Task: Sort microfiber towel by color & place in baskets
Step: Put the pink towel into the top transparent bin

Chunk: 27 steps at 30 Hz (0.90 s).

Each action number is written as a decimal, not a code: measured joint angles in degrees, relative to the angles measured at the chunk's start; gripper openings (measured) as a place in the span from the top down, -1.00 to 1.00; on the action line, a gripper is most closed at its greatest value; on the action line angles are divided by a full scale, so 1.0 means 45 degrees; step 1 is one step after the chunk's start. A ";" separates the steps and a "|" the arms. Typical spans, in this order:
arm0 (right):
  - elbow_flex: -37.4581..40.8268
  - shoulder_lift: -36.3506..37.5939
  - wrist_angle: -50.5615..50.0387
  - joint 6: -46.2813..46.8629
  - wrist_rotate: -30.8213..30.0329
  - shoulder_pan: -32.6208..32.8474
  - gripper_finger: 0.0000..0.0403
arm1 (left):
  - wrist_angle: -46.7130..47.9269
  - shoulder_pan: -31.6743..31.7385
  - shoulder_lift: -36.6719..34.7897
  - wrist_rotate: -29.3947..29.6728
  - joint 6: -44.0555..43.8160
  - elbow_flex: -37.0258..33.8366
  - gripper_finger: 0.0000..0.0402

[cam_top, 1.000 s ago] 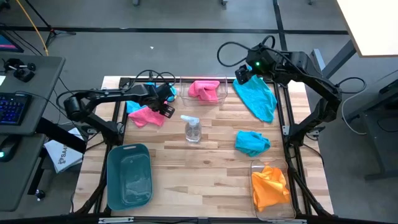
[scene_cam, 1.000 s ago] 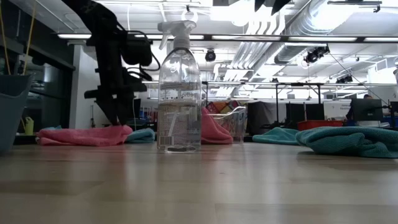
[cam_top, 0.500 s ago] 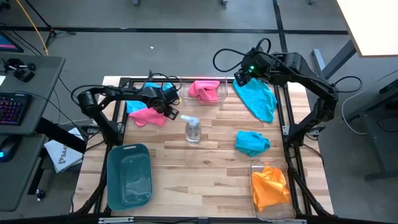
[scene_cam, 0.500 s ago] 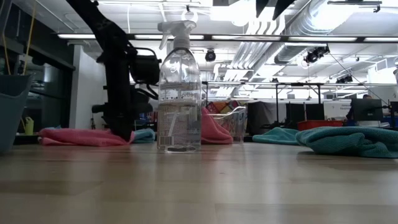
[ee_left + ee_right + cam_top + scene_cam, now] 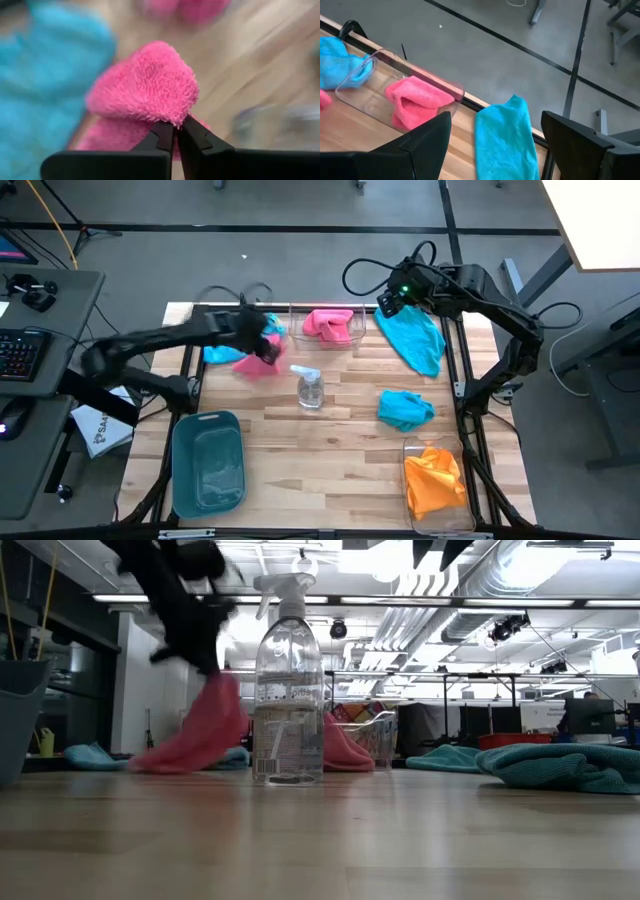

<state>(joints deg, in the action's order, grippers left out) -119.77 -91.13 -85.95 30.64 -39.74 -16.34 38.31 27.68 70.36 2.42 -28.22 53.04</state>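
My left gripper (image 5: pixel 266 346) is shut on a pink microfiber towel (image 5: pixel 257 362) at the table's far left, just left of the spray bottle (image 5: pixel 310 387). A teal towel (image 5: pixel 216 352) lies behind it. My right gripper (image 5: pixel 387 304) hovers open at the far right, over the far end of another teal towel (image 5: pixel 413 340). A third teal towel (image 5: pixel 405 408) lies bunched at mid right. Of the baskets, the far clear one (image 5: pixel 358 338) holds a pink towel (image 5: pixel 326 323), the near-right clear one (image 5: pixel 410 448) holds an orange towel (image 5: pixel 435 483), and the teal one (image 5: pixel 180 470) stands near left. My left gripper pinches a bunched-up fold of the pink towel (image 5: pixel 167 117) between its two fingertips (image 5: pixel 162 134). The fingers come from above, slanting down. The towel hangs below the gripper (image 5: pixel 213 668) in a slanted drape, and its lower end (image 5: pixel 150 764) trails on the table.
The spray bottle stands upright in the middle of the table, close to the lifted pink towel. A black frame runs along the table's edges. Bare wood shows in the table's middle and near part, between the teal basket and the orange towel's basket.
My left gripper has shut on the pink towel and gone up quickly. The towel, which lay flat on the table, is now drawn up by one part while its other end stays on the wood. My right gripper has kept open and nearly still.
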 joint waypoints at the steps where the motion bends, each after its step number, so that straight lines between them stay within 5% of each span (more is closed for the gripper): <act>1: 0.0000 0.0000 0.0000 0.0033 -0.0045 0.0000 -0.52 | 0.0013 0.0000 -0.0760 0.0207 -0.0016 0.0203 0.99; 5: 0.0000 0.0000 0.0005 0.0087 -0.0172 0.0000 -0.52 | -0.0585 0.0010 -0.2813 0.1373 0.0521 0.1520 1.00; 9: 0.0000 0.0000 0.0122 0.0090 -0.0177 -0.0011 -0.52 | -0.2097 0.0013 -0.3037 0.1945 0.1756 0.3090 1.00; 13: 0.0000 0.0000 0.0209 0.0090 -0.0177 -0.0010 -0.52 | -0.4208 0.0015 -0.1869 0.1371 0.3053 0.4210 1.00; 19: 0.0000 0.0000 0.0214 0.0090 -0.0181 -0.0010 -0.52 | -0.7506 0.0000 0.0851 -0.1539 0.4059 0.4493 1.00; 27: 0.0000 0.0000 0.0214 0.0420 -0.0187 -0.0010 -0.52 | -0.8113 0.0034 0.3399 -0.1738 0.3394 0.4493 1.00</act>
<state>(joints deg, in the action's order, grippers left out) -119.77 -91.13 -84.99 32.53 -40.58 -16.38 1.80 27.83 85.66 -5.40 -12.94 73.25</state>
